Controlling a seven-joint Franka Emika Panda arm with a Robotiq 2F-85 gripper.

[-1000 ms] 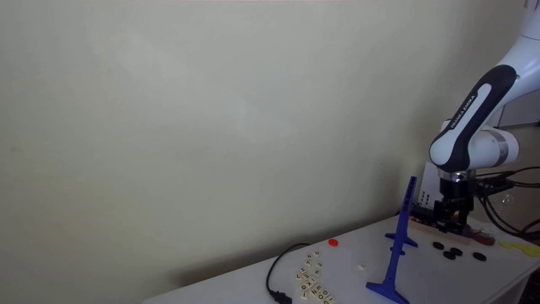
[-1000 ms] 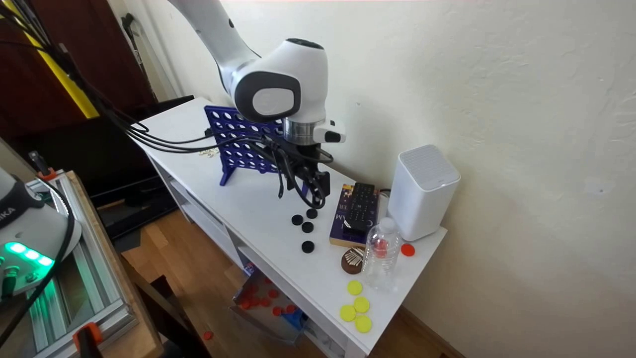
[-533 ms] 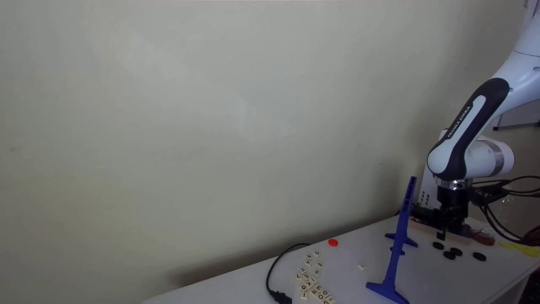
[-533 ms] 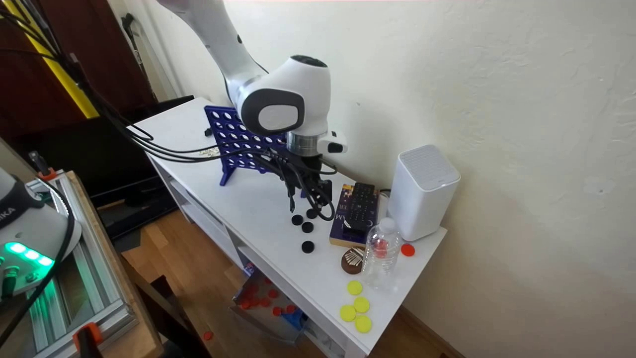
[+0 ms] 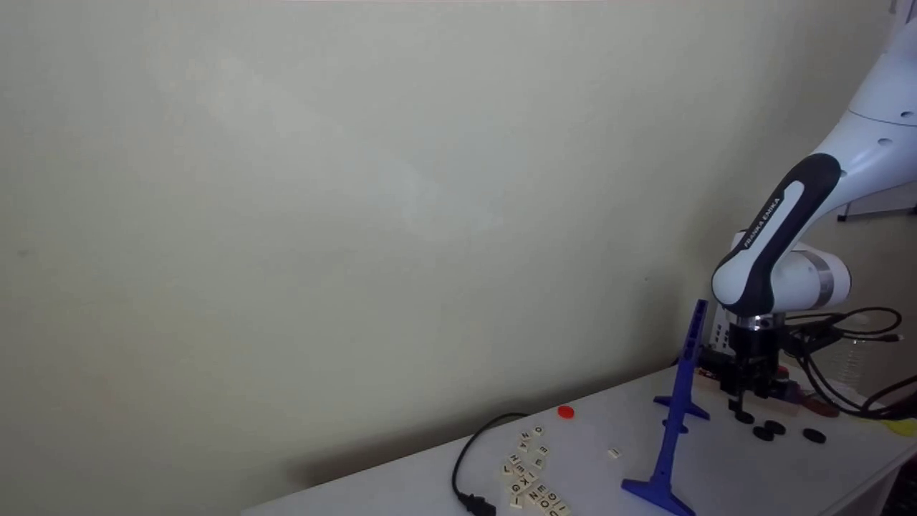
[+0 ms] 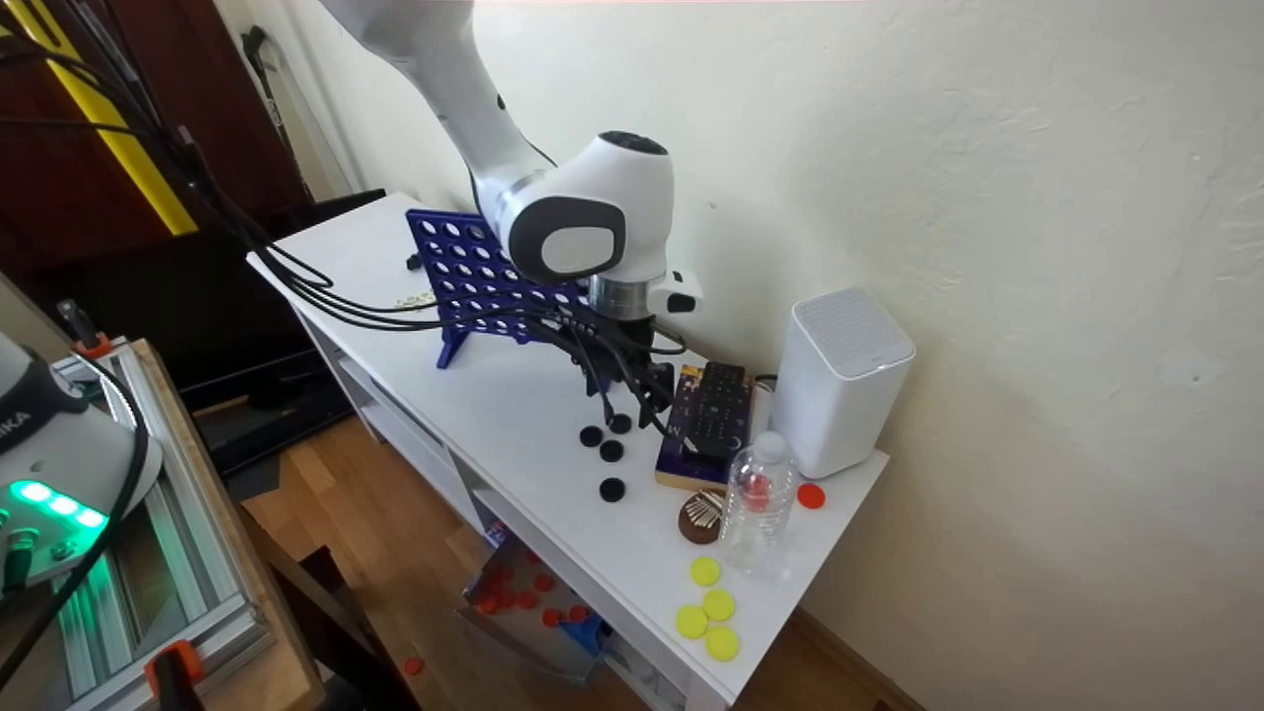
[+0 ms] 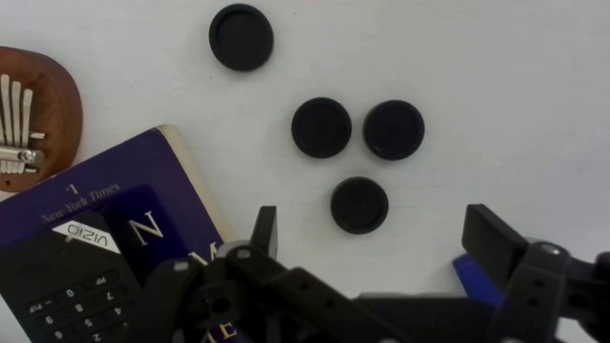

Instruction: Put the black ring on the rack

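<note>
Rings [image 7: 321,127], four and black, lie flat on the white table [image 6: 513,415] beside the upright blue rack [image 5: 668,448]. I see the gripper [image 7: 371,228] pointing down, fingers [image 7: 491,238] spread, the ring [image 7: 360,206] nearest the rack showing between them in the wrist view. On the rings' side of the rack lie a book [image 7: 152,176] bearing a remote [image 7: 71,274] and, farther off, yellow discs [image 6: 719,604]; across the rack, letter tiles [image 5: 525,481].
</note>
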